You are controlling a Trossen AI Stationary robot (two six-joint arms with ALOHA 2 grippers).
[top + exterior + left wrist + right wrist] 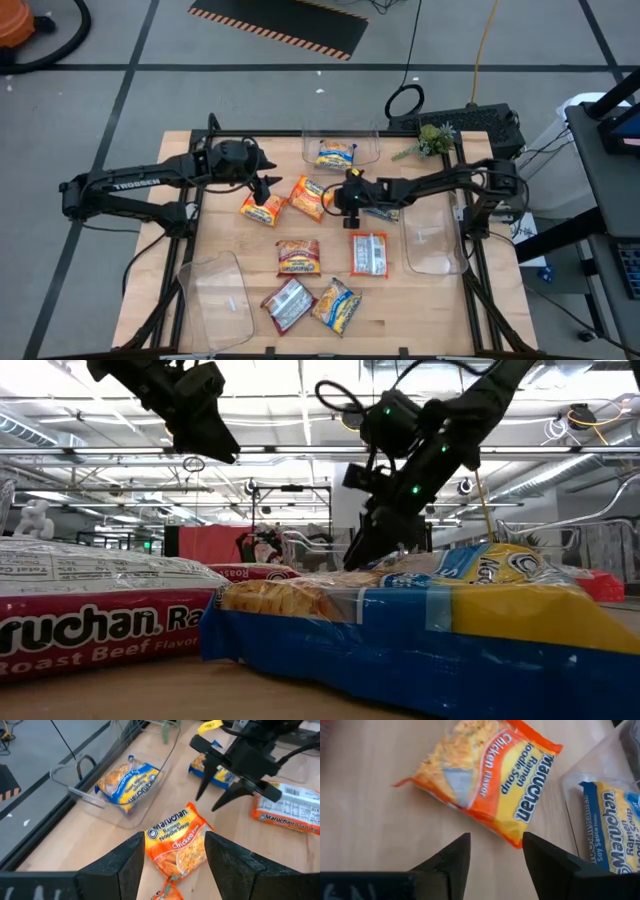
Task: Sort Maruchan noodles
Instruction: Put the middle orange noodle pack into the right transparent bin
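Both arms are matte black, built of slim jointed links. The left arm (130,185) carries white "TROSSEN" lettering along its long link. The right arm (440,183) has black cables looping off it and small green indicator lights near its wrist.

Both dark arms reach in over the middle of the table from opposite sides. The left gripper (266,187) points down with its fingers (131,862) spread apart and empty. The right gripper (336,199) hangs just beside it, also pointing down, fingers (451,856) parted and empty.
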